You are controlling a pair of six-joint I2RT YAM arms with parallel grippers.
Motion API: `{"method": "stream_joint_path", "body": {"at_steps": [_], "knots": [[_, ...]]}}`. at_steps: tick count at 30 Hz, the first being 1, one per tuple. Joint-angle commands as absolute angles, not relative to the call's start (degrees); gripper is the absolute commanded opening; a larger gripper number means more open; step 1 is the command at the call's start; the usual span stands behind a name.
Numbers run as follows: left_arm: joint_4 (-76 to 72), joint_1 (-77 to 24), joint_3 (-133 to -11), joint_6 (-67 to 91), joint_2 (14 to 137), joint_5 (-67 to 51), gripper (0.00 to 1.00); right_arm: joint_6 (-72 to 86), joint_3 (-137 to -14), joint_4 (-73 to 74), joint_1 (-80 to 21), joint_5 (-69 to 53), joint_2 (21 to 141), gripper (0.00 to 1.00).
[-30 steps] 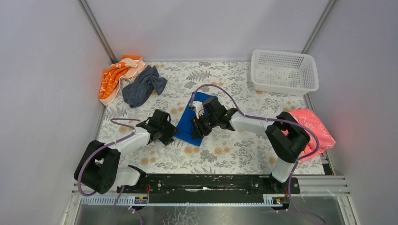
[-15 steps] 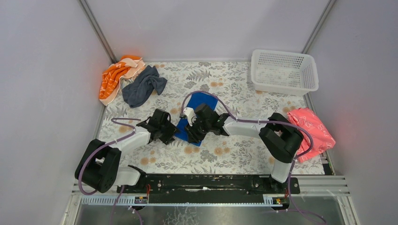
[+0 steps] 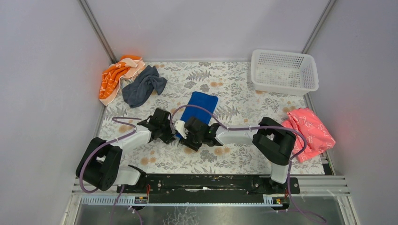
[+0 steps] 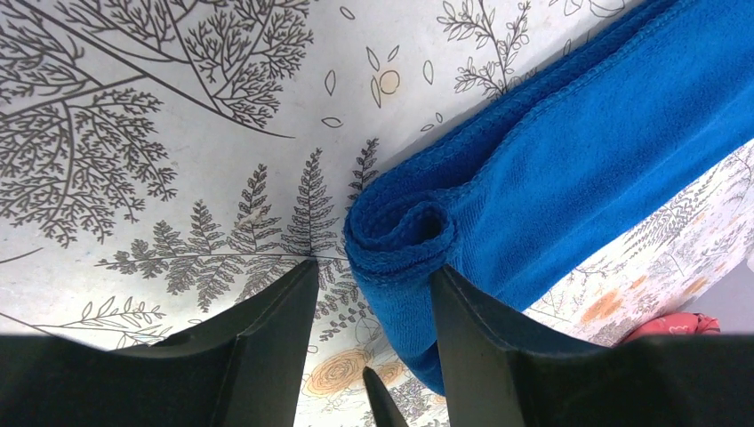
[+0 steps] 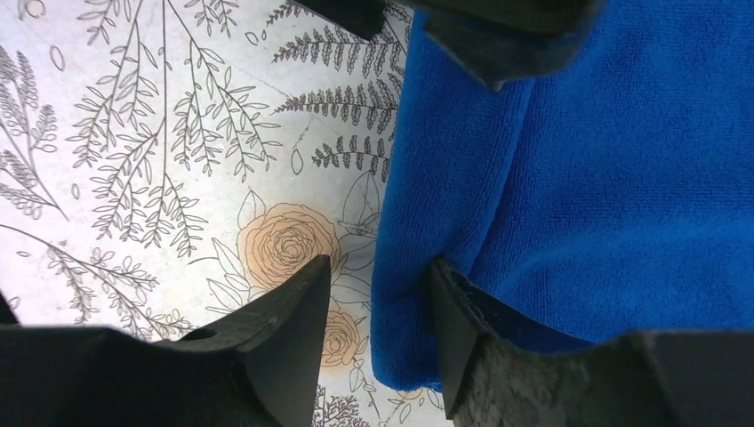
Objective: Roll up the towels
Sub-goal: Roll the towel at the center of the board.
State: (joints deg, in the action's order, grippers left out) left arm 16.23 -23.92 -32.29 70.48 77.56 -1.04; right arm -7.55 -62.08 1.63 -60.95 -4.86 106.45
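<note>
- Left gripper (image 3: 165,129) and right gripper (image 3: 188,133), top view: both are down side by side at the near short end of the blue towel (image 3: 201,104), the left one at its left corner. The towel's long axis runs away from the arm bases, tilted slightly right. The grey towel (image 3: 143,85) lies crumpled, well apart at far left
- Left wrist view: left gripper (image 4: 373,271) has its jaws parted, not clamped. They straddle the blue towel (image 4: 569,151) at its corner, where a small first curl shows. One finger is over bare tablecloth (image 4: 178,133), the other over blue cloth
- Right wrist view: right gripper (image 5: 378,265) is likewise parted, astride the same near edge of the blue towel (image 5: 622,178)
- Judgement: the roll must travel away from both grippers along the long axis, and neither arm is nearer
</note>
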Motion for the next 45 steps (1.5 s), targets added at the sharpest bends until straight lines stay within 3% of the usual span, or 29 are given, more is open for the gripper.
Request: {"method": "stream_joint_path", "body": {"at_steps": [1,11,21,45], "knots": [[23.30,-23.49,-29.26,68.29,82.10,4.55,0.50,-10.56,-59.97,6.20,-62.80,3.53,108.13,0.52],[24.69,-23.26,-30.57,68.03,83.63,5.22,0.49,-10.63,-59.75,8.36,-63.33,3.60,101.93,0.54],[25.29,-23.28,-31.53,67.55,85.01,5.07,0.39,-10.75,-60.84,9.60,-63.28,3.33,102.75,0.53],[25.56,-23.28,-32.17,66.53,85.81,4.80,0.38,-10.60,-61.50,12.11,-62.76,6.19,103.08,0.51]]}}
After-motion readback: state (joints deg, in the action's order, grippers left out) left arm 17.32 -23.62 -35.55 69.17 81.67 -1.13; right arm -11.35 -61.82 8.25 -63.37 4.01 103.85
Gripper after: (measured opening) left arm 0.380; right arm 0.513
